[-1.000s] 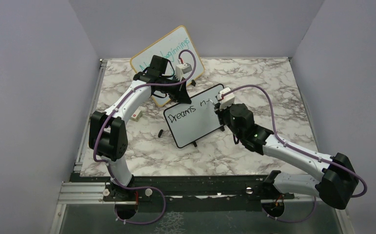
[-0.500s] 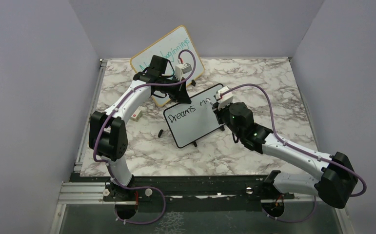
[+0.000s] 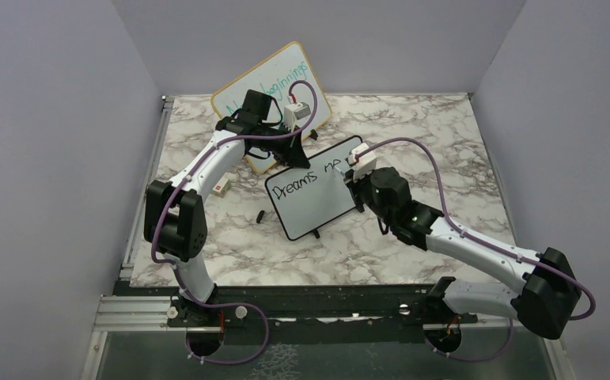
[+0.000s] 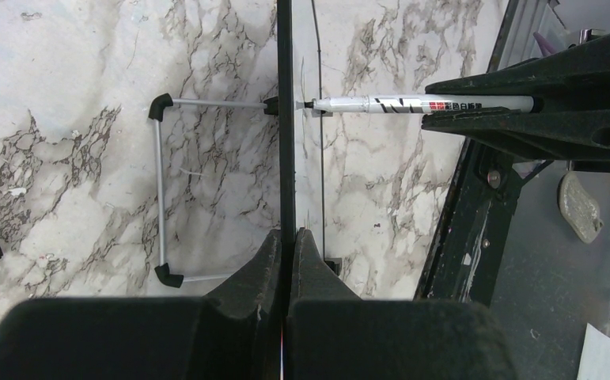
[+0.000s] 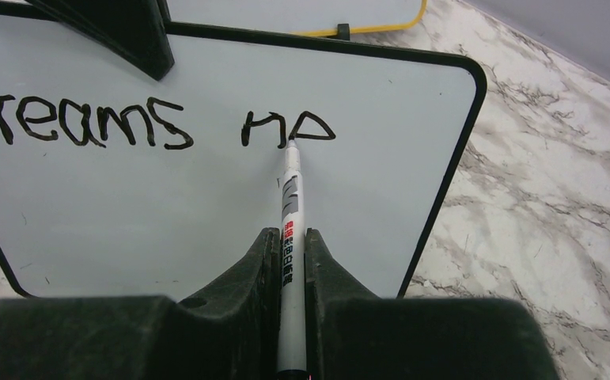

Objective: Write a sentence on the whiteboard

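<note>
The whiteboard (image 3: 311, 204), small and black-framed, stands tilted on its little feet at mid-table. My left gripper (image 3: 289, 155) is shut on its top edge; in the left wrist view the left gripper (image 4: 289, 233) pinches the thin black frame (image 4: 286, 150) edge-on. My right gripper (image 5: 287, 234) is shut on a white marker (image 5: 289, 198), whose tip touches the board face (image 5: 206, 214). The sentence (image 5: 151, 127) reads "Dreams" in black, followed by an "n" and a partly drawn letter at the tip. From the left wrist the marker (image 4: 412, 104) points at the board.
A larger wood-framed board with teal handwriting (image 3: 274, 87) leans behind the left arm. A small white block (image 3: 222, 188) and a black cap (image 3: 261, 215) lie on the marble table left of the whiteboard. Grey walls enclose the table on three sides.
The right gripper has shifted slightly left with the marker. The stroke after the "n" has grown into a closed loop. The left arm has not moved.
</note>
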`<control>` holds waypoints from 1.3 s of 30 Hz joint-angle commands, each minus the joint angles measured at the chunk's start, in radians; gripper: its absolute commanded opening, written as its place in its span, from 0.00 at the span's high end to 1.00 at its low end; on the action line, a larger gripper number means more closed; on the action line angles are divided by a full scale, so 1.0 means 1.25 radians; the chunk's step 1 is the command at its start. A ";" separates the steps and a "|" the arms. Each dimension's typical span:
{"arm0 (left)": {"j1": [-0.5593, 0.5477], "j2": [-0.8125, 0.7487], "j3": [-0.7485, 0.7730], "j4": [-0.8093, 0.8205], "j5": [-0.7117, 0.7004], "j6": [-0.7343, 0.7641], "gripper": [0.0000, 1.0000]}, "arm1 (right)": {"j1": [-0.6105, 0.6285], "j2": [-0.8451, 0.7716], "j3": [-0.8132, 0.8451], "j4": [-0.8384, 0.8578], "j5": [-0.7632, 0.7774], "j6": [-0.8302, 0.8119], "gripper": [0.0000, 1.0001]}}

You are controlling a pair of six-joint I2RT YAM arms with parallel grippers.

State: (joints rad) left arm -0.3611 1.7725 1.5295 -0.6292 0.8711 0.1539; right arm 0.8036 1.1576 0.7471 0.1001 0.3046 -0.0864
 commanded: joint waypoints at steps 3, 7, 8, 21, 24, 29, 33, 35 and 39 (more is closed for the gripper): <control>0.002 -0.003 -0.020 -0.028 -0.024 0.026 1.00 | 0.003 -0.011 -0.007 -0.049 0.017 0.008 1.00; 0.002 -0.003 -0.020 -0.027 -0.022 0.025 1.00 | 0.003 -0.017 -0.010 -0.053 0.048 0.013 1.00; 0.002 -0.003 -0.020 -0.028 -0.023 0.025 1.00 | 0.002 -0.017 -0.010 -0.055 0.057 0.018 1.00; 0.002 0.017 -0.021 -0.027 -0.032 0.021 1.00 | 0.002 -0.041 -0.022 0.002 0.067 0.020 1.00; 0.002 0.022 -0.022 -0.028 -0.048 0.021 1.00 | 0.002 -0.047 -0.026 0.015 0.079 0.018 1.00; 0.002 0.032 -0.023 -0.028 -0.056 0.022 1.00 | -0.002 -0.051 -0.028 0.032 0.078 0.016 1.00; 0.002 0.036 -0.025 -0.028 -0.058 0.024 1.00 | -0.012 -0.042 -0.031 0.041 0.077 0.016 1.00; 0.002 0.036 -0.025 -0.029 -0.058 0.024 1.00 | -0.013 -0.041 -0.033 0.048 0.079 0.018 1.00; 0.002 0.036 -0.025 -0.028 -0.054 0.025 1.00 | -0.018 -0.035 -0.032 0.049 0.081 0.015 1.00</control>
State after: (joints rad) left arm -0.3599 1.7771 1.5291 -0.6262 0.8703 0.1505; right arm 0.7910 1.1126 0.7166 0.1181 0.3801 -0.0711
